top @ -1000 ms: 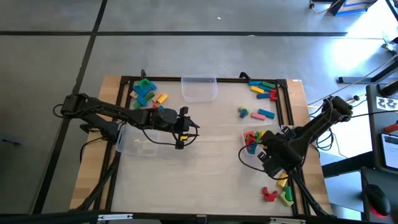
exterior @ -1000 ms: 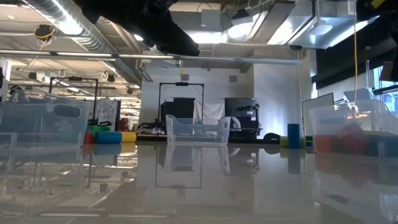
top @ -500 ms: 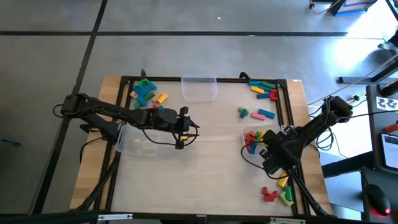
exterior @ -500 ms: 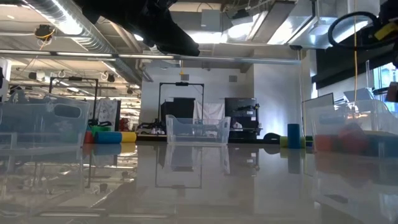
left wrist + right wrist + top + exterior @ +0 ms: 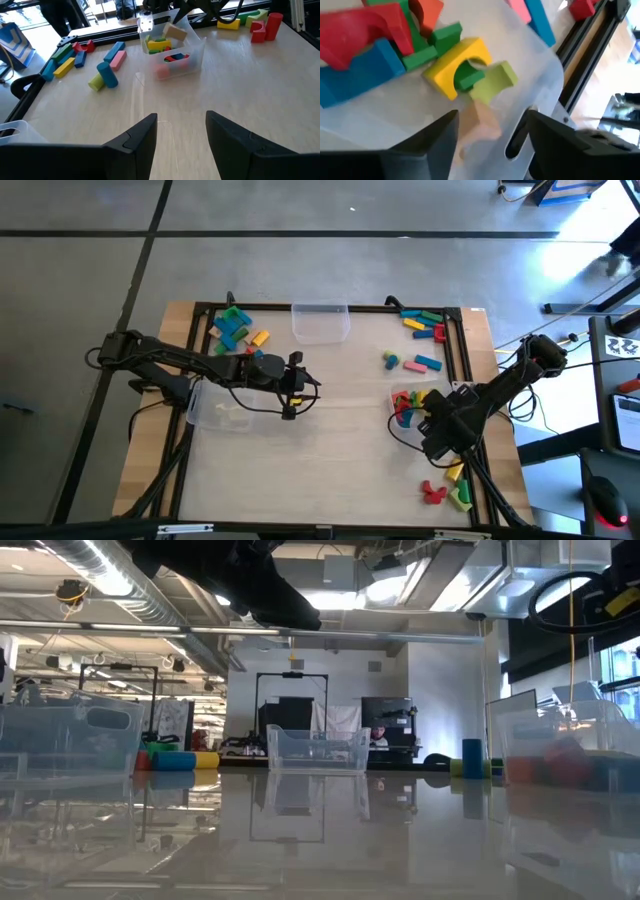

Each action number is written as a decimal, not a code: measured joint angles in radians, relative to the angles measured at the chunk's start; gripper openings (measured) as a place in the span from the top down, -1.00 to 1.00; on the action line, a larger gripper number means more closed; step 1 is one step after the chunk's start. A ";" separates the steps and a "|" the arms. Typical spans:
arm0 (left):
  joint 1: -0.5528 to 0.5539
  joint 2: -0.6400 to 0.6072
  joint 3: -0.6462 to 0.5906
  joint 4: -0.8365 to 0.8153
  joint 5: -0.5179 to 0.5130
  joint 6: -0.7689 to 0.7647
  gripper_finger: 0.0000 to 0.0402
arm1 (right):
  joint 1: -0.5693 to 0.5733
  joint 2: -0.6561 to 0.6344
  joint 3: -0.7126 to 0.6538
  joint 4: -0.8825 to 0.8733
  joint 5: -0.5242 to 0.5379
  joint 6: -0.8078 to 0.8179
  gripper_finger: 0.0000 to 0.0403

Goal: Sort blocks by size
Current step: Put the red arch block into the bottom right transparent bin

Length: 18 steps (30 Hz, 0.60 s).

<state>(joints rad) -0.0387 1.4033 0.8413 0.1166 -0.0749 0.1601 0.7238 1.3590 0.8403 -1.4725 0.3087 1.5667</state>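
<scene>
right gripper: poised over the clear bin on the tabletop's right side; jaws spread, a natural wood block between them.
bin contents: a yellow arch block, a pale green block, plus red, blue and green blocks in a loose heap.
step in hand: judged to be a release into this bin; lift straight up so the fingers clear the wall without tipping it.
left gripper: waits near the tabletop's centre, jaws apart and empty.
unsorted blocks: a cluster at the far left corner, another at the far right, four mid-right, a few at the near right edge.
next pick: match size before closing.
</scene>
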 joint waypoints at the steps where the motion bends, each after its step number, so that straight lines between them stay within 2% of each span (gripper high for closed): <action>1: 0.000 0.000 0.000 0.000 0.000 0.000 0.18 | 0.000 0.000 0.005 -0.003 -0.019 0.000 -0.24; 9: 0.000 0.000 0.000 0.000 0.000 -0.007 0.18 | 0.002 0.000 0.131 0.007 -0.101 -0.018 -0.26; 13: 0.000 0.000 0.000 -0.001 0.000 -0.008 0.18 | 0.003 0.000 0.190 0.074 -0.157 -0.049 -0.25; 18: 0.000 0.000 0.000 -0.003 0.000 -0.007 0.18 | 0.003 0.000 0.199 0.208 -0.221 -0.057 -0.25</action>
<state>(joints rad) -0.0383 1.4033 0.8413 0.1139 -0.0746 0.1528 0.7273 1.3590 1.0393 -1.2644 0.0874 1.5101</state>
